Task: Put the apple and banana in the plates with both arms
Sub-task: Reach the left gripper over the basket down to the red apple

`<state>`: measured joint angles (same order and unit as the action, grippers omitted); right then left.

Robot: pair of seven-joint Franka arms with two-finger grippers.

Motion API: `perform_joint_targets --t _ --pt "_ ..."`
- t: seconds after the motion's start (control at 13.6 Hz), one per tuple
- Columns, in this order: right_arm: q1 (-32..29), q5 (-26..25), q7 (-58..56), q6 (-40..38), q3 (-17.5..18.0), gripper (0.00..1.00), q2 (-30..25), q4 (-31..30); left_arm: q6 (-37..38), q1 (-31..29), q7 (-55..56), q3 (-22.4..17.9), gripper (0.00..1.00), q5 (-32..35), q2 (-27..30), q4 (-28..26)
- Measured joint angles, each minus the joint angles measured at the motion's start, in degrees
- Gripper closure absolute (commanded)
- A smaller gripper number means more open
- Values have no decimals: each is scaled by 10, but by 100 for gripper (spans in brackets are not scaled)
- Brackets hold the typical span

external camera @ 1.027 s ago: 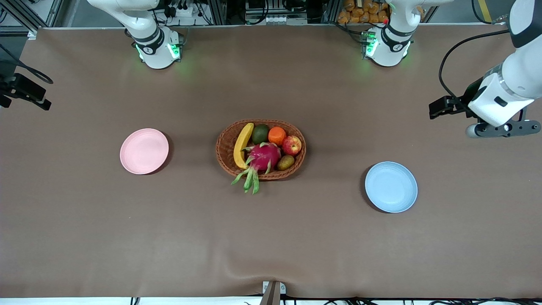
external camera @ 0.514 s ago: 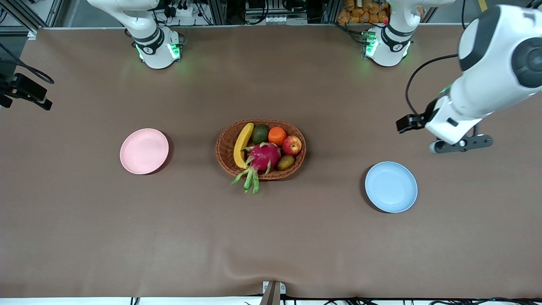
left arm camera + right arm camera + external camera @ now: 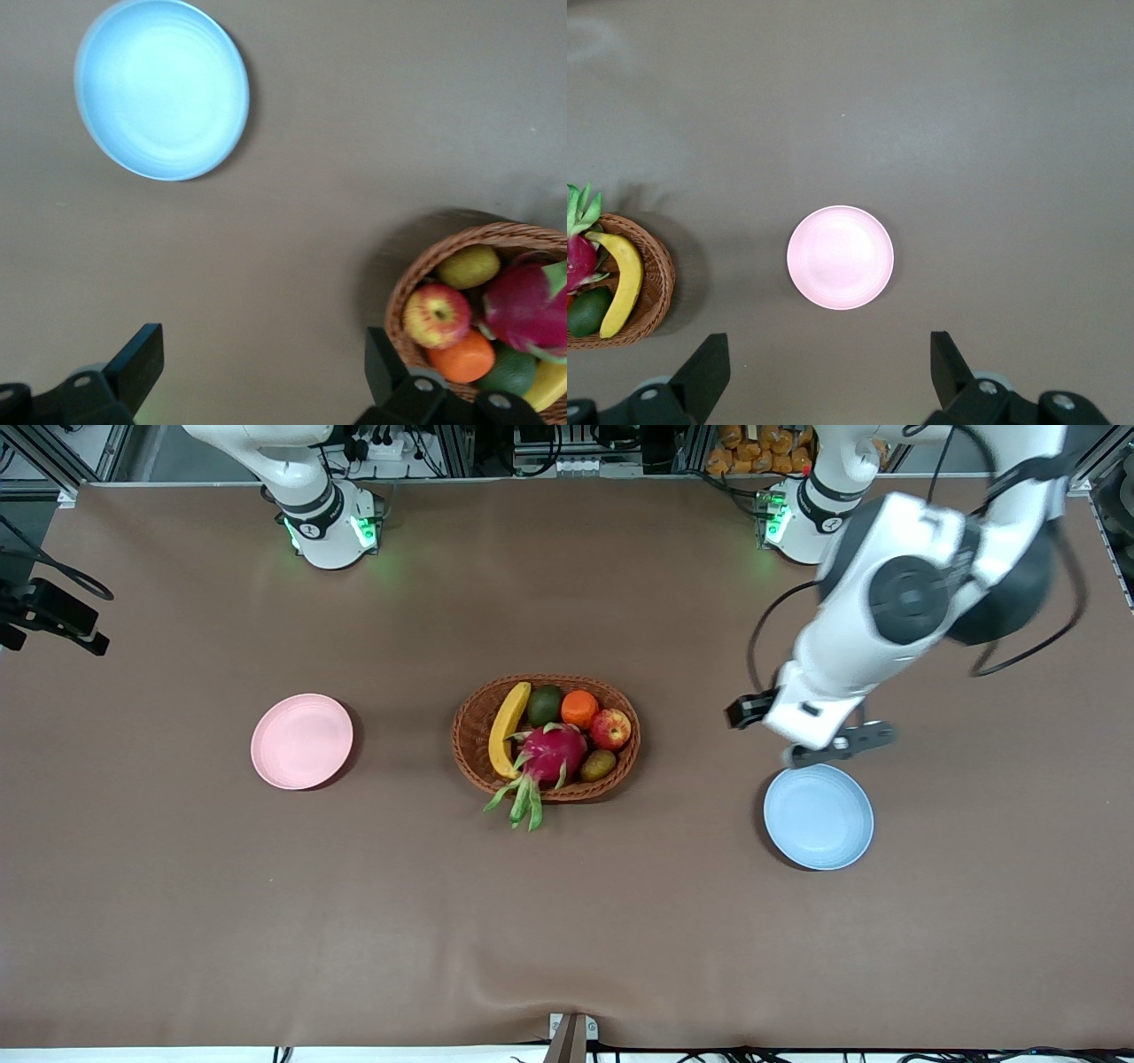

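Blue plate (image 3: 819,816) nearest the front camera, toward the left arm's end of the surface (image 3: 567,921). Pink plate (image 3: 301,741) toward the right arm's end. Basket (image 3: 469,757) between them holds banana (image 3: 507,728) and apple (image 3: 610,729).

Left end effector (image 3: 257,376): fingers wide apart, empty, over bare surface between blue plate and basket.

Right end effector (image 3: 824,376): wide apart, empty, high above the pink plate.

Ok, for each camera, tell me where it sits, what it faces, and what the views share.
Front view: high across the table, facing both bases; basket mid-table, left hand over the table by the blue plate.
Left wrist view: looks down past its open fingers at blue plate, apple, basket.
Right wrist view: looks down past its open fingers at the pink plate, banana.
Shared: both wrist views show the basket.
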<state>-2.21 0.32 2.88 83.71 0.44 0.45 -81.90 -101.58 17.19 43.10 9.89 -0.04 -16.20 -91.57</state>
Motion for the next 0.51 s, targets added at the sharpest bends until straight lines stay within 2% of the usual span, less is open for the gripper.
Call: perform_joint_targets --t 0.51 --pt "-2 0 0 0 -2 0 0 0 -87 100 173 0 0 0 -93 4"
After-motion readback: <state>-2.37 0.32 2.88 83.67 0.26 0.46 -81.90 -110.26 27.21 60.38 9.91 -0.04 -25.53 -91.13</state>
